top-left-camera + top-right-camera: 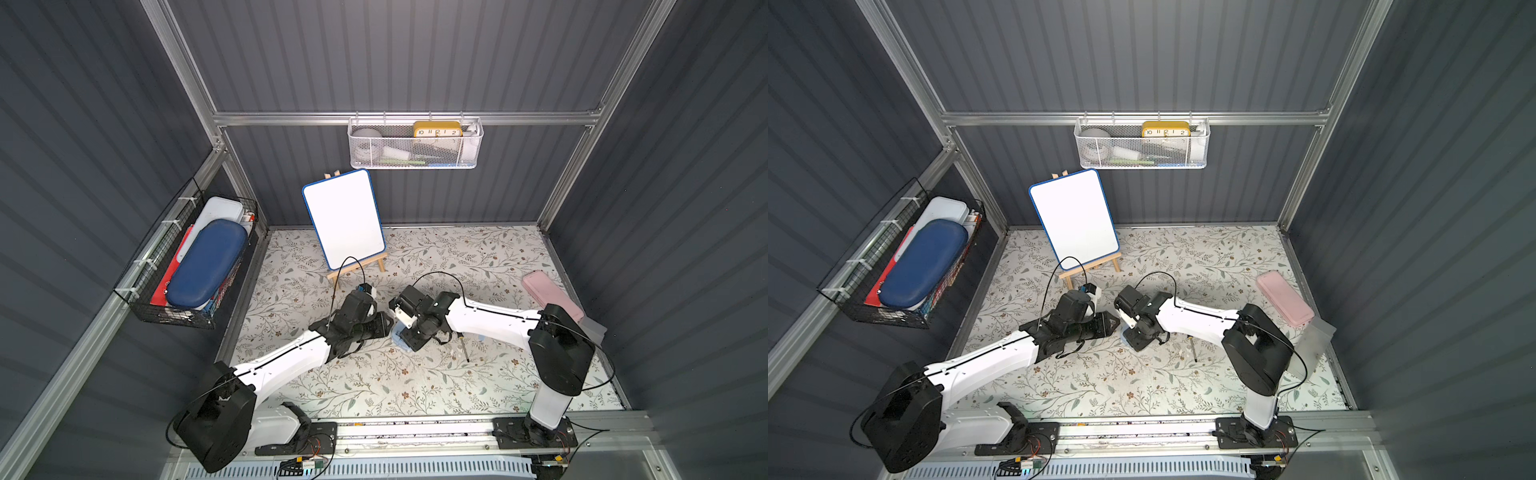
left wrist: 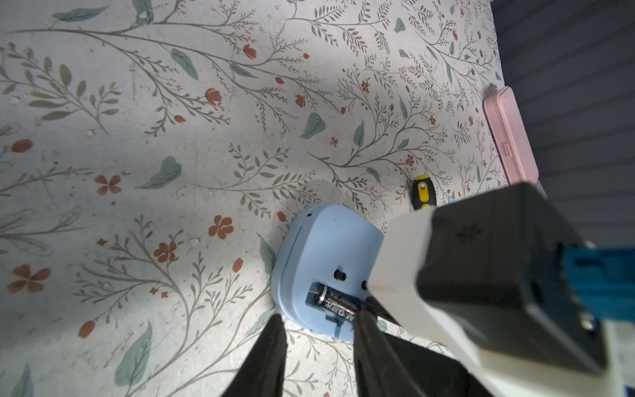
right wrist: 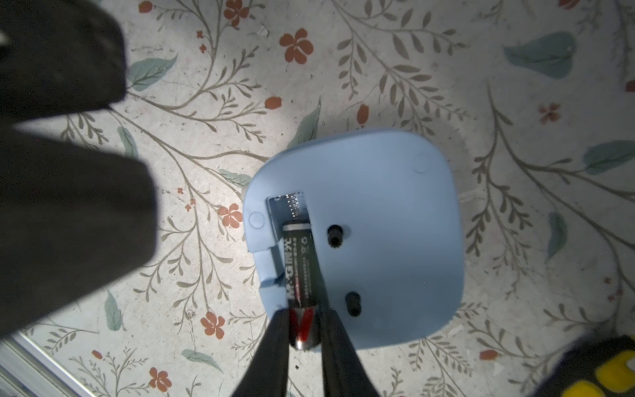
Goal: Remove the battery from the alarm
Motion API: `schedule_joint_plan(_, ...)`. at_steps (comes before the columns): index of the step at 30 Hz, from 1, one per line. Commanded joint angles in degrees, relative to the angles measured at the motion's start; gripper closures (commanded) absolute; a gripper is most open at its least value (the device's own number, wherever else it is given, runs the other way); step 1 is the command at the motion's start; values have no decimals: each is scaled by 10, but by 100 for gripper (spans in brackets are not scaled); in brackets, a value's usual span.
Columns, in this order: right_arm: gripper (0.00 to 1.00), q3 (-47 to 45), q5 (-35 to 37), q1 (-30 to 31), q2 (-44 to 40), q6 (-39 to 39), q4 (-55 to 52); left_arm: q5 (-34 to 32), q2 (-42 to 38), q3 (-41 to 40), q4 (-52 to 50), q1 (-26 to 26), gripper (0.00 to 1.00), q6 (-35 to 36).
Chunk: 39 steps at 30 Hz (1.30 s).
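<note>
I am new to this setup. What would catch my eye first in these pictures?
First, the blue alarm lying face down mid-table, its back slot open. The right tool stands on either side of the battery, which is half out of that slot. The left tool hovers beside the alarm, holding nothing.

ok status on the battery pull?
Right gripper pinching battery, which sits in the alarm slot. Left gripper open beside alarm. Nothing blocking.

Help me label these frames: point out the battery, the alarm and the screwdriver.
battery (image 3: 301, 271): right wrist view, middle of its dark body.
alarm (image 3: 388, 213): right wrist view, plain blue back.
screwdriver (image 2: 422, 192): left wrist view, black-and-yellow handle.
</note>
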Motion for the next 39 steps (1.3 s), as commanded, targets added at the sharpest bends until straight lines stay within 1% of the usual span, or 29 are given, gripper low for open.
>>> schedule_joint_plan(1,86,-10,1,4,-5,4,0,5,-7,-1,0,1,64,0)
schedule_joint_plan(9,92,-17,6,4,-12,8,4,4,-7,-1,1,1,64,0)
schedule_joint_plan(25,94,-26,37,4,-58,19,6,1,-5,2,2,1,64,1)
schedule_joint_plan(30,94,-33,66,1,-64,26,4,2,-7,2,3,2,64,0)
schedule_joint_plan(39,96,-49,78,-26,-77,41,19,5,3,4,9,1,64,3)
